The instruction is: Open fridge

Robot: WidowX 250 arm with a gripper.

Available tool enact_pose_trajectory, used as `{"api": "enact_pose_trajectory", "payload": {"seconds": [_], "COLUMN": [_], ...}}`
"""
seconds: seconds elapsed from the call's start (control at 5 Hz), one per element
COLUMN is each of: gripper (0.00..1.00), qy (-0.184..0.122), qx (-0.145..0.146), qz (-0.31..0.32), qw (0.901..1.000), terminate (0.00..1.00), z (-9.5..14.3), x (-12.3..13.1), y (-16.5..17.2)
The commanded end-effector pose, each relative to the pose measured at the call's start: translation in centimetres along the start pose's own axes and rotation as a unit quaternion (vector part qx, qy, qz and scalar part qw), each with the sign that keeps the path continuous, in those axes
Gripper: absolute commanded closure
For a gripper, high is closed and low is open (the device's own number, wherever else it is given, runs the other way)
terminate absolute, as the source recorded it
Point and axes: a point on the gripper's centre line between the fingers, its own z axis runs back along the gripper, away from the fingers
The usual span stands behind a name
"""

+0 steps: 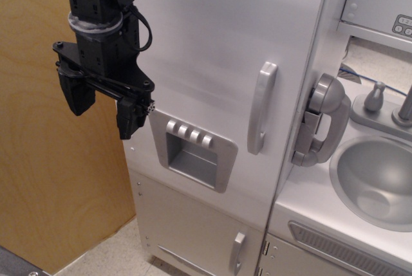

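Observation:
The fridge door (212, 64) is a tall silver-grey panel, closed flush with the cabinet. Its curved vertical silver handle (261, 107) is at the door's right side. A recessed dispenser panel (193, 150) with four round buttons sits low on the door. My black gripper (103, 109) hangs pointing down at the door's left edge, well left of the handle and level with it. Its two fingers (132, 118) stand apart with nothing between them.
A shorter lower door (193, 231) with a small handle (237, 251) is below the fridge door. A grey toy phone handset (322, 121) hangs right of the door. A sink basin (376, 179) and faucet are at the right. A wooden panel (45, 179) stands at the left.

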Motion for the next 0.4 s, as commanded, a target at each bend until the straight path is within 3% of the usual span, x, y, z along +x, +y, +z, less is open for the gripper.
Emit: {"api": "enact_pose_trajectory", "payload": {"seconds": [0.0,0.2], "gripper": [0.0,0.0], "qy": [0.0,-0.025], "qx": [0.0,-0.01], "qz": [0.0,-0.009], "qw": [1.0,0.9996], "terminate": [0.0,0.0], "z": [0.0,-1.0], "x": [0.0,-0.2], "y": [0.0,-2.3]}}
